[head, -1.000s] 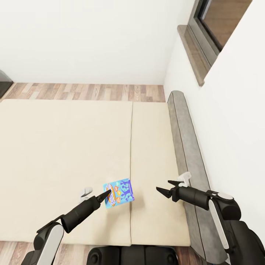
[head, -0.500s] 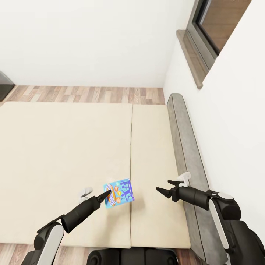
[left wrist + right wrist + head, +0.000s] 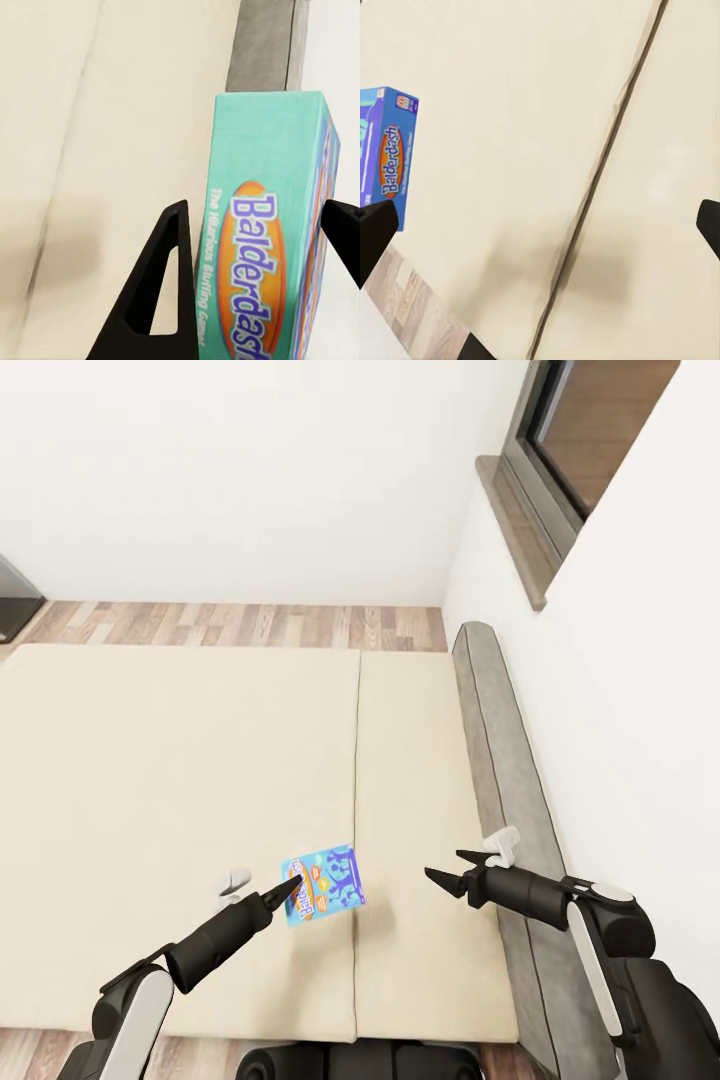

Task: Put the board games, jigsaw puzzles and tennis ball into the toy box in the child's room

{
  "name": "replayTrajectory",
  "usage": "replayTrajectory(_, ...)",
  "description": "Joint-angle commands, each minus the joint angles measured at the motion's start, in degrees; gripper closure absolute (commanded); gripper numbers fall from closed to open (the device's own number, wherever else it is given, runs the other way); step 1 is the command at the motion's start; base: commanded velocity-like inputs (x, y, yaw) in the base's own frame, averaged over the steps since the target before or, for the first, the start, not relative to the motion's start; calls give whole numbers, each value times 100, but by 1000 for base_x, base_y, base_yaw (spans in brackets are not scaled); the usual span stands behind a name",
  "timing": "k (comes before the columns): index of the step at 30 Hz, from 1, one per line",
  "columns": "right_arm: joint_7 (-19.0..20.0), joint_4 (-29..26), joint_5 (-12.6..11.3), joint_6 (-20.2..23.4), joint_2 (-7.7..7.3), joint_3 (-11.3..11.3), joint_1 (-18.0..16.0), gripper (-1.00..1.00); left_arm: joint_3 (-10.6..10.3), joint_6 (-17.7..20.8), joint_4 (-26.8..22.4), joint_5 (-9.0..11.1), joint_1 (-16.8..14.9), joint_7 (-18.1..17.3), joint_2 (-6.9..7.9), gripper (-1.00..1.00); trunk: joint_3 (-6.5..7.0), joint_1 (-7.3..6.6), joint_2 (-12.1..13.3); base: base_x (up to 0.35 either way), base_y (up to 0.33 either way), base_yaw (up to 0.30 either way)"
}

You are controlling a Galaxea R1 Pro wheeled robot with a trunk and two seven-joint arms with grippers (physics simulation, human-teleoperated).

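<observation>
Left gripper (image 3: 292, 883) clamps the small blue board game (image 3: 325, 884), a "Balderdash" box, its fingers (image 3: 161, 292) on either side of it, held up above the bed (image 3: 180, 780) toward the bed's near edge, just left of the mattress seam. Right gripper (image 3: 447, 872) hovers over the bed, jaws spread and empty, close beside the grey headboard (image 3: 500, 760).
</observation>
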Motion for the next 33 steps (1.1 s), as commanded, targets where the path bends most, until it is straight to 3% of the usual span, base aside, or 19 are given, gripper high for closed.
replayTrajectory(1, 25, -4, 4, 39, 0, -8, -4, -100, 15, 43, -2, 18, -1, -15, -5, 100, 3, 3, -8, 0, 0, 0)
replayTrajectory(33, 23, -4, 1, 22, 0, -16, 4, -100, 15, 34, 1, -14, -3, 4, -3, 100, 302, 3, -8, 0, 0, 0)
